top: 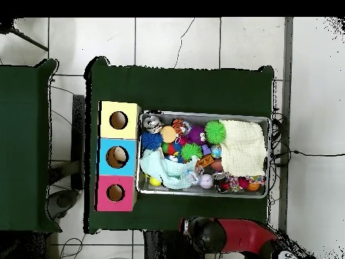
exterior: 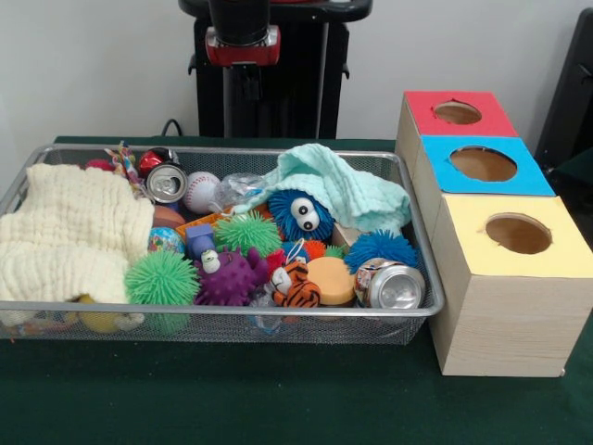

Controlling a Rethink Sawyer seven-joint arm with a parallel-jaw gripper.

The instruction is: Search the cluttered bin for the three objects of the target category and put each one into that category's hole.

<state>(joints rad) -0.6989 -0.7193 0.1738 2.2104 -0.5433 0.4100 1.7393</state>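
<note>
Crowded bin (exterior: 222,323) on the green table (exterior: 278,399), arm (exterior: 243,37) drawn back above.

Cream cloth (exterior: 69,232) covers the bin's end farthest from the three boxes (exterior: 505,269); a mint cloth (exterior: 347,190) drapes the far corner by them, half-burying a blue googly-eyed ball (exterior: 301,215). Spiky balls, two cans (exterior: 391,286), a baseball (exterior: 202,192) and a tiger toy (exterior: 295,286) crowd between. Whether the end effector is parted or closed cannot be told.

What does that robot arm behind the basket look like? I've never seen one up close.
In the front view only part of the arm shows: a round black cylinder with a red band at its lower end and a dark fitting below it, in front of the black pedestal. From overhead, the arm appears as rounded red and black housing. The dark fitting in the front view is the gripper.
</note>
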